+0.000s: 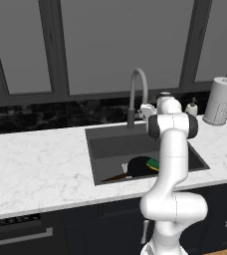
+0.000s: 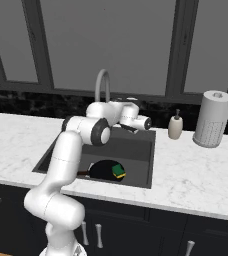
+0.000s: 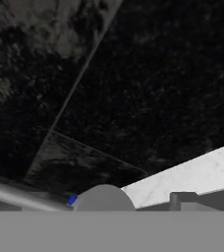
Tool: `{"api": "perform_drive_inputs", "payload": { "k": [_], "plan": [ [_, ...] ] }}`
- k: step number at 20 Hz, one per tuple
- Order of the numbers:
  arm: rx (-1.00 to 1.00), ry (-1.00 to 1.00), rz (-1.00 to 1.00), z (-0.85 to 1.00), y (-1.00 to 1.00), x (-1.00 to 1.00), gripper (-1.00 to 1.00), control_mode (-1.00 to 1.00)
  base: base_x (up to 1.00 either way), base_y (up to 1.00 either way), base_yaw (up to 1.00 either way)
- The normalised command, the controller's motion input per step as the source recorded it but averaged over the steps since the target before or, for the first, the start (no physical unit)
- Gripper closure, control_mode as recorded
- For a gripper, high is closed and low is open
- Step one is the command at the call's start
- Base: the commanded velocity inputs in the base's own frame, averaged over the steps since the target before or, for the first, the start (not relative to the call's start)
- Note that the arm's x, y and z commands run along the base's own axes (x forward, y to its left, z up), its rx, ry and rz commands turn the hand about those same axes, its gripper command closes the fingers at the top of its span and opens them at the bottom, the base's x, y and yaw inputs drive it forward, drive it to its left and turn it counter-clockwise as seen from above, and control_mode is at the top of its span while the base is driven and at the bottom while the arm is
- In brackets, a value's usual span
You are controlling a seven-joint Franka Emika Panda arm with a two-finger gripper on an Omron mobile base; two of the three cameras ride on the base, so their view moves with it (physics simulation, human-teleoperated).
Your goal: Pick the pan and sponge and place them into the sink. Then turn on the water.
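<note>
Simulated kitchen with a white marble counter [image 1: 36,164], dark stone backsplash and large windows behind. Dark grey sink [image 1: 110,144] set into the marble, holding the black pan [image 1: 139,166] near its front wall, reddish-brown handle pointing left in the left base view. Yellow-and-green sponge [image 2: 118,171] resting on the pan's right edge, partly hidden behind the white arm in the left base view. Grey gooseneck faucet [image 1: 138,89] rising at the back of the basin, its base partly covered by the arm from the right. Gripper [image 2: 130,128] raised over the back of the sink just beside the faucet; fingers too small and dark to make out in either base view, though by every sign spread wide apart with the faucet's rounded grey part between them. Hand view tilted, close to the backsplash: dark marbled stone, a strip of white counter, and the faucet's blurred grey rounded part at the bottom. Soap dispenser [image 2: 175,125] and paper towel roll [image 2: 212,119] standing on the counter to the right.
</note>
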Motion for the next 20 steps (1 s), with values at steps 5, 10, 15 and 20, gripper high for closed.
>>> {"api": "perform_drive_inputs", "payload": {
  "k": [5,10,15,20],
  "plan": [
    [0.0,0.0,0.0,0.0,0.0,0.0,1.0,-1.0,0.0,0.0,0.0],
    [0.0,0.0,0.0,-0.03,0.0,0.0,1.0,-1.0,0.0,0.0,0.0],
    [0.08,0.01,-0.01,-0.13,0.0,0.0,1.0,-1.0,0.0,0.0,0.0],
    [0.22,0.15,-0.08,-0.07,-0.02,0.0,1.0,-1.0,0.0,0.0,0.0]
  ]
}}
